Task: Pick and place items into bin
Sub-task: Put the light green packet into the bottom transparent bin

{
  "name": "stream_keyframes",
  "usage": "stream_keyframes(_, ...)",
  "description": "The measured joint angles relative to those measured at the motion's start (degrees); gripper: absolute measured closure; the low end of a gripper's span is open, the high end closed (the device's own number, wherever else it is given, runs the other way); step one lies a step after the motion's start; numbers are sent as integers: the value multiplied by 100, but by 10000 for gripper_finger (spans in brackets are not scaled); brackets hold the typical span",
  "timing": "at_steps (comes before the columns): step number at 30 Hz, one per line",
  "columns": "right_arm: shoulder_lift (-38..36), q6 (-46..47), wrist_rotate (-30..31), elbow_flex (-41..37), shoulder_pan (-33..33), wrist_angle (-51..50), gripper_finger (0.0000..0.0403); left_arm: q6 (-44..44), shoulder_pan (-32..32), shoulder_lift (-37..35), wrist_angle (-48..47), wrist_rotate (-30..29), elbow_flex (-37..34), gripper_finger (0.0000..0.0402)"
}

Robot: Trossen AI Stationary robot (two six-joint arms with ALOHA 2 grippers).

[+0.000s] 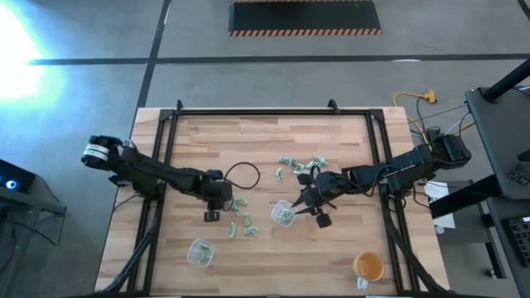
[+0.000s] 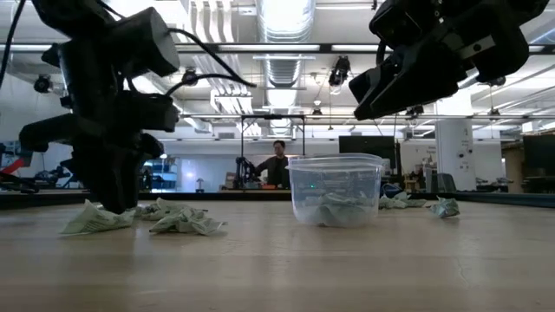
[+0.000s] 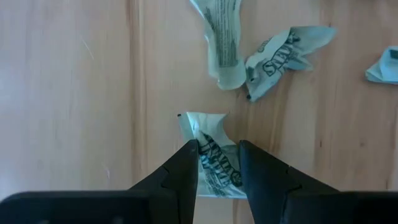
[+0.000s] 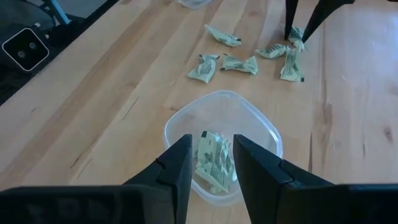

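We are watching the left gripper coming down over a green-and-white wrapper flat on the table, while the right gripper is hovering over the clear cup holding wrappers, its fingers narrowly parted, apparently empty.

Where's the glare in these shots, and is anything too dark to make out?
High view: bright glare washes out the upper left corner. Low view: ceiling lights blaze, leaving both arms as dark silhouettes; the clear tub stays readable. Wrist views: evenly lit, wrapper print legible.
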Motion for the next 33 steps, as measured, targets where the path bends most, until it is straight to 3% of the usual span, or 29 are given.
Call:
stream_keyframes(8, 0, 16, -2, 0, 11, -25, 305, 250, 89, 216, -15, 64, 52, 310)
stream_keyframes(16, 0, 16, 0, 0, 11, -47, 316, 333, 97, -231, -60, -72, 69, 394)
stream_keyframes(26, 0, 43, -2, -2, 11, -161, 328, 376, 36, -703, -348, -37, 133, 399)
stream_keyframes(33, 0, 103, -2, -2, 13, -219, 329, -51, -358, -1322, -877, -17, 187, 399)
